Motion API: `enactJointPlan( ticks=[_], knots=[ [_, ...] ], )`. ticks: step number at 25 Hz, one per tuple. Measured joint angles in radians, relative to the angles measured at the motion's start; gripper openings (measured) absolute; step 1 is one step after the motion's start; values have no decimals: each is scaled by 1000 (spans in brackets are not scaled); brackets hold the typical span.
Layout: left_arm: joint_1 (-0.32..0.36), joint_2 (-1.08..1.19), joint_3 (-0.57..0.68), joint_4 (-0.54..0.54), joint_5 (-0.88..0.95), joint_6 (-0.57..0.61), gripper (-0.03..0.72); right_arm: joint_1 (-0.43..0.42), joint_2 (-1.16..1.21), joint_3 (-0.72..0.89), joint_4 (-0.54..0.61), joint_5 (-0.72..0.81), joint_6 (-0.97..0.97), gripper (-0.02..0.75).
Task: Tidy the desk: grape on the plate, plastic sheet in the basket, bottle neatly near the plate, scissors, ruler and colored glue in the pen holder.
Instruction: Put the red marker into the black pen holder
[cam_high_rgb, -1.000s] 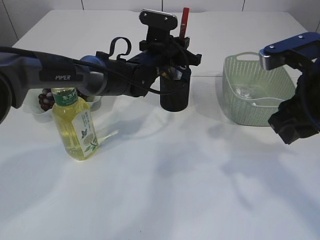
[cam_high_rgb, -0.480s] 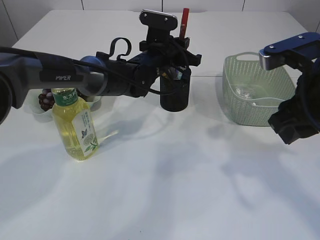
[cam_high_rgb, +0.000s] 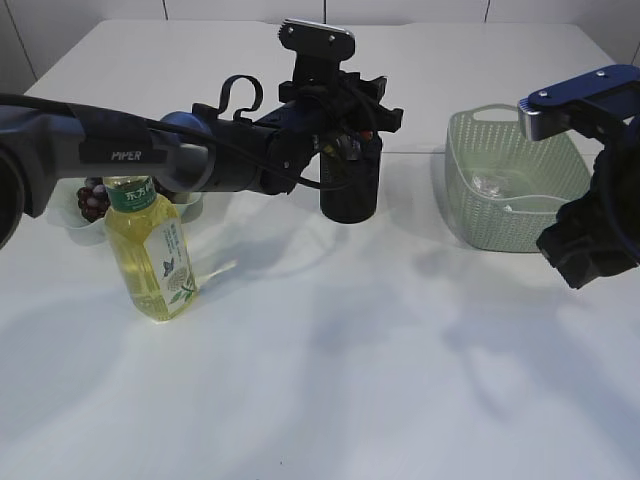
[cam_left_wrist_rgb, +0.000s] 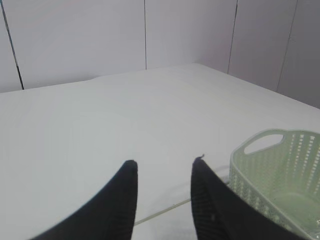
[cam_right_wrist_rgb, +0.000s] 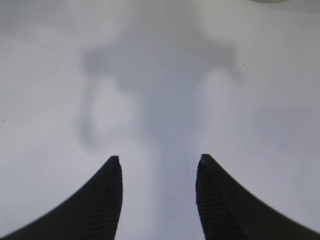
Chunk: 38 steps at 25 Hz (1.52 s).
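My left gripper (cam_high_rgb: 357, 112) hovers right over the black pen holder (cam_high_rgb: 350, 190) at the back middle. In the left wrist view this gripper (cam_left_wrist_rgb: 165, 161) is open with nothing between its fingers. The arm hides the holder's mouth, so scissors, ruler and colored glue cannot be made out. A bottle (cam_high_rgb: 150, 250) of yellow drink stands upright at the left, just in front of the white plate (cam_high_rgb: 72, 228) with dark grapes (cam_high_rgb: 92, 200). The green basket (cam_high_rgb: 515, 180) holds the clear plastic sheet (cam_high_rgb: 492, 186). My right gripper (cam_right_wrist_rgb: 158, 157) is open and empty above bare table.
The right arm (cam_high_rgb: 590, 215) hangs in front of the basket's right side. The basket's handle end (cam_left_wrist_rgb: 280, 175) shows at the right of the left wrist view. The white tabletop (cam_high_rgb: 330, 360) stretches to the front edge.
The red piece that stuck up out of my left gripper above the pen holder no longer shows, and the left jaws have opened. The right arm has not moved.
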Motion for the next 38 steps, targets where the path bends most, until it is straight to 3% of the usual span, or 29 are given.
enactJointPlan(
  ticks=[6, 24, 38],
  knots=[
    [0, 0, 0, 0, 0, 0, 312, 0, 0, 0, 0, 0, -2, 386],
    [0, -23, 0, 0, 10, 0, 313, 0, 0, 0, 0, 0, -5, 386],
    [0, -210, 0, 0, 243, 0, 306, 0, 0, 0, -1, 0, -5, 386]
  ],
)
